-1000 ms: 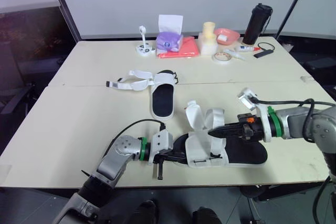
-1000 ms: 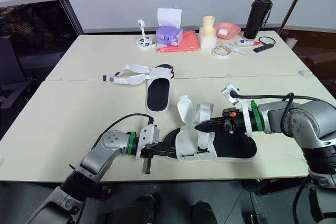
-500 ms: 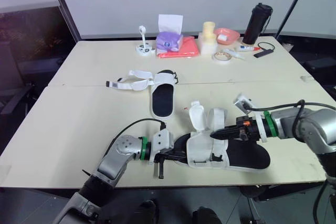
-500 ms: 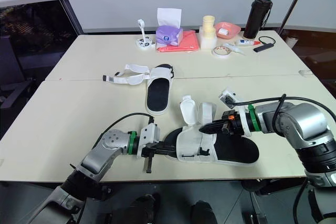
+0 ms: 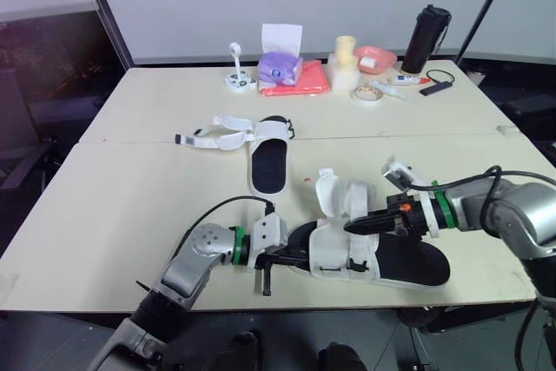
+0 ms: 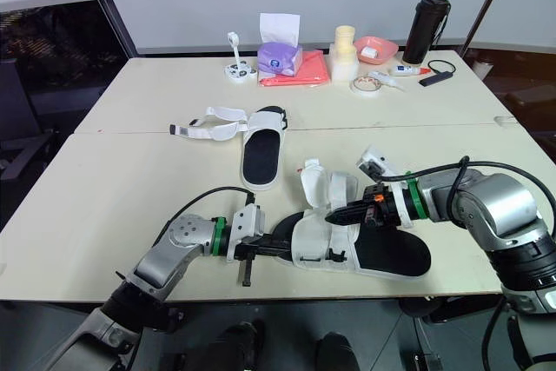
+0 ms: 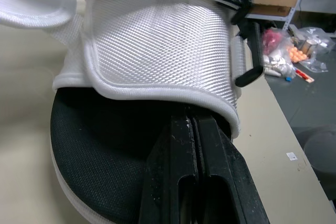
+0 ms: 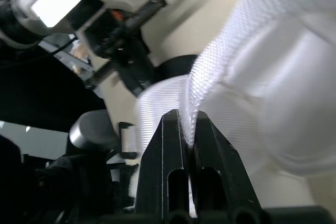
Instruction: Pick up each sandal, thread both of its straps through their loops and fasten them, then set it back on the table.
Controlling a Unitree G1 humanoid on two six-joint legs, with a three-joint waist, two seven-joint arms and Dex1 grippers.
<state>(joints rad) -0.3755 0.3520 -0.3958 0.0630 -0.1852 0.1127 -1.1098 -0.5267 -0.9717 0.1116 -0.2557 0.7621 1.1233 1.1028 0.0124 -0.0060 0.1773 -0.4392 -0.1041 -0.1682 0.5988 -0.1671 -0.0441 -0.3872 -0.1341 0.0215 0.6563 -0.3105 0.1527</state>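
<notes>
Sandal (image 5: 408,260) with a black sole and white woven upper lies near the front edge of the cream table (image 5: 130,206), its two flaps standing up unfastened. The right gripper (image 5: 351,226) has its two black fingers closed tight on the edge of one white woven strap (image 8: 223,74). The left gripper (image 5: 295,258) meets the sandal's other end, its fingers (image 7: 173,171) pressed together, tips tucked under the white upper against the footbed; I cannot tell whether anything lies between them. A second matching sandal (image 5: 270,165) lies flat farther back, well apart, straps splayed toward the robot's left. Along the far edge stand a purple tissue box (image 5: 280,67), a red cloth (image 5: 304,82), a pink bowl (image 5: 375,58) and a black bottle (image 5: 426,39).
</notes>
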